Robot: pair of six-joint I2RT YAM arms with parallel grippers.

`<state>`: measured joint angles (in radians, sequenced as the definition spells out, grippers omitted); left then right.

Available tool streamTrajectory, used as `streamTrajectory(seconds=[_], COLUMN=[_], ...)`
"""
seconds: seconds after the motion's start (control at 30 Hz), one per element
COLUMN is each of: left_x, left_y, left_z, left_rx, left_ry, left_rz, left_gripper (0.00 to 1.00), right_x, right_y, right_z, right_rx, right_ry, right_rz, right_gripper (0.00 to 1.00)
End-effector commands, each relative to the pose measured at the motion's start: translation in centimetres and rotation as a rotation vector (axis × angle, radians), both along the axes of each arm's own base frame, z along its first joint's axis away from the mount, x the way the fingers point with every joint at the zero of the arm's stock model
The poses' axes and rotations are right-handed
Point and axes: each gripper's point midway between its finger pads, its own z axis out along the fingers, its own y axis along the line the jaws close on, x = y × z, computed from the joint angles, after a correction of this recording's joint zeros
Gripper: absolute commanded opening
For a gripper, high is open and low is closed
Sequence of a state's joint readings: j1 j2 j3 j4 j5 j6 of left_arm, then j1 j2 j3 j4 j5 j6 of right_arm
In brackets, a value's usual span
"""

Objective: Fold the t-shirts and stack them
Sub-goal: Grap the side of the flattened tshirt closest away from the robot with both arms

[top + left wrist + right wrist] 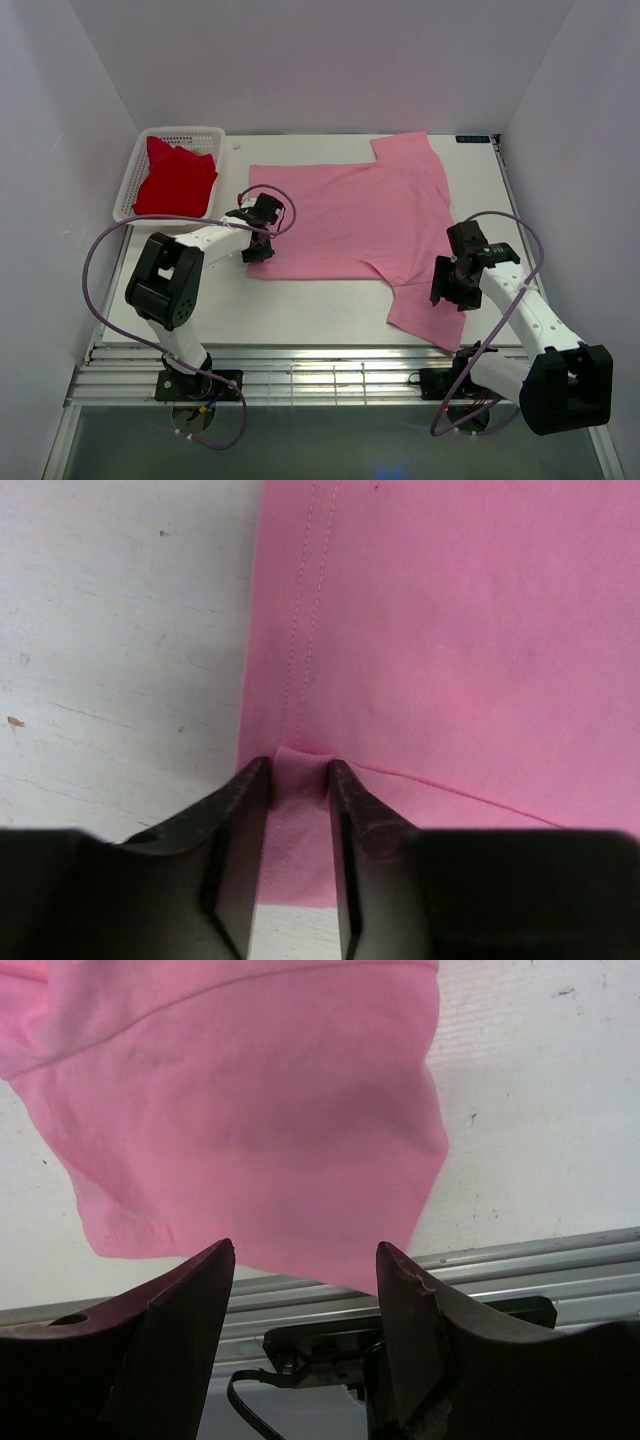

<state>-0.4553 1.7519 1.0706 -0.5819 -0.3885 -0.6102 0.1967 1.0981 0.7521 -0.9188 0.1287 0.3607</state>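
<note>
The light pink t-shirt (350, 215) lies spread flat on the white table, with one sleeve at the back and one at the near right. My left gripper (258, 238) is at its near-left hem corner. In the left wrist view it (298, 770) is closing on a small raised fold of the pink fabric (450, 630). My right gripper (450, 288) is open over the near sleeve. In the right wrist view its jaws (305, 1255) stand wide apart and hold nothing, with the pink sleeve (250, 1110) just ahead of them. The red t-shirt (175, 180) lies bunched in the basket.
The white mesh basket (185, 131) stands at the back left. The near sleeve's tip reaches the table's front edge, over the metal rails (330, 375). White walls close in the left, back and right sides. Bare table (300, 310) lies in front of the shirt.
</note>
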Motion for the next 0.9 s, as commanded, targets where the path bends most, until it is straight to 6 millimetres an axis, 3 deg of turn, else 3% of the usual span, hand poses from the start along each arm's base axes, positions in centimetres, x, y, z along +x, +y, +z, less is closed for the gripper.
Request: streamTrajectory(seconds=[0.0, 0.07, 0.2, 0.33, 0.5, 0.7, 0.87], left_x=[0.4, 0.5, 0.6, 0.7, 1.1, 1.2, 0.8], left_y=[-0.7, -0.7, -0.7, -0.7, -0.2, 1.6, 3.2], left_z=[1.0, 1.0, 0.9, 0.9, 2.4, 4.7, 5.0], left_rx=[-0.025, -0.026, -0.024, -0.019, -0.003, 0.055, 0.054], left_ry=[-0.027, -0.029, -0.027, -0.032, -0.071, -0.118, -0.121], left_rz=[-0.013, -0.015, -0.017, -0.016, -0.01, 0.036, 0.083], left_gripper=[0.38, 0.27, 0.14, 0.03, 0.0, 0.0, 0.0], right_x=[-0.6, -0.8, -2.0, -1.8, -1.6, -1.9, -2.0], right_y=[-0.3, -0.4, -0.2, 0.0, -0.5, -0.6, -0.6], right_z=[1.7, 1.8, 0.8, 0.5, -0.6, -2.2, -2.6], right_rx=[-0.009, -0.011, -0.002, 0.004, -0.032, -0.051, -0.054], right_ry=[0.0, 0.012, 0.076, 0.086, 0.126, 0.196, 0.215], right_rz=[-0.02, -0.035, -0.041, -0.05, -0.05, -0.044, -0.043], right_gripper=[0.65, 0.68, 0.69, 0.68, 0.69, 0.7, 0.71])
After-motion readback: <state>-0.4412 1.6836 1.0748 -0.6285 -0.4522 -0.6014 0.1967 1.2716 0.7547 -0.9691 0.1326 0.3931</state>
